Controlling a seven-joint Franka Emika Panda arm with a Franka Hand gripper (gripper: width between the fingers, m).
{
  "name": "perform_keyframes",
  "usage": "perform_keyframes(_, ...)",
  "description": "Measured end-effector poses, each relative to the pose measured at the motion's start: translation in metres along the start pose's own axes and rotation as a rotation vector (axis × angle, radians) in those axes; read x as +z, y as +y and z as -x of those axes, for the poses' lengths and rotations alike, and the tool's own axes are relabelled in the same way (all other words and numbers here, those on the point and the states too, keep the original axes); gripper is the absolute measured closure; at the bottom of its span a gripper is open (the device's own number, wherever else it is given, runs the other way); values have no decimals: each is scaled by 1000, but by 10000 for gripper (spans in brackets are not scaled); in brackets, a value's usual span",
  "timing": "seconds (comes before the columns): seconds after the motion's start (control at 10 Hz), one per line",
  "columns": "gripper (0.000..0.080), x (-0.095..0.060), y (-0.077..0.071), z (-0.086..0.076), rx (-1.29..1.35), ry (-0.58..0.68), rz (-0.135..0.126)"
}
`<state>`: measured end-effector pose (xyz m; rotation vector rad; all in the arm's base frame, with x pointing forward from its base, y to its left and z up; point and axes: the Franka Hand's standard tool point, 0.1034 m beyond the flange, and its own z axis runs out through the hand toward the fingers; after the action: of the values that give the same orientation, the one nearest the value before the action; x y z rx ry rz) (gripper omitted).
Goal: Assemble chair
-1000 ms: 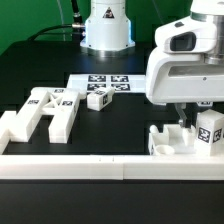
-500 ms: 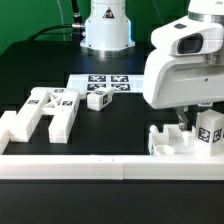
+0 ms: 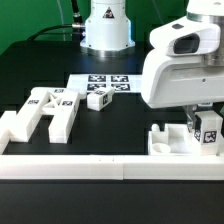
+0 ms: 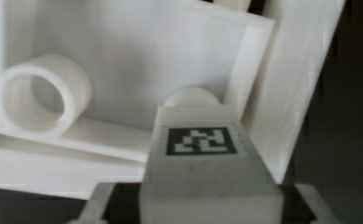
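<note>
Tagged chair bar [image 4: 201, 150], clamped between the fingers [image 4: 110, 205], is held close to the white panel [image 4: 160, 50] on the worktop [image 3: 120, 135], presumably for joining.

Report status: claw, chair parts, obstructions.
Claw shut on tagged block, right by the panel. Other parts loose at the exterior view's left: H-frame, small block. Nothing seen blocking the claw.

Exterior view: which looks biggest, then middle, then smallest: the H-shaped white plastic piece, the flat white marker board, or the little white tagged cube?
1. H-shaped white plastic piece, though it is nearer the camera.
2. Flat white marker board.
3. Little white tagged cube.
</note>
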<state>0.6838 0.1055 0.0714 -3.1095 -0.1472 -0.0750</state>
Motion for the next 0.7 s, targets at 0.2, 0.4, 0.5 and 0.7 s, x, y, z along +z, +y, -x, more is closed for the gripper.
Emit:
perform_keyframes(0.2, 511, 0, 3, 0, 203, 0, -8)
perform_keyframes(0.4, 511, 0, 4, 0, 371, -1, -11)
perform_keyframes(0.5, 510, 0, 3, 0, 477, -1, -11)
perform_keyframes(0.7, 509, 0, 1, 0, 655, 0, -12)
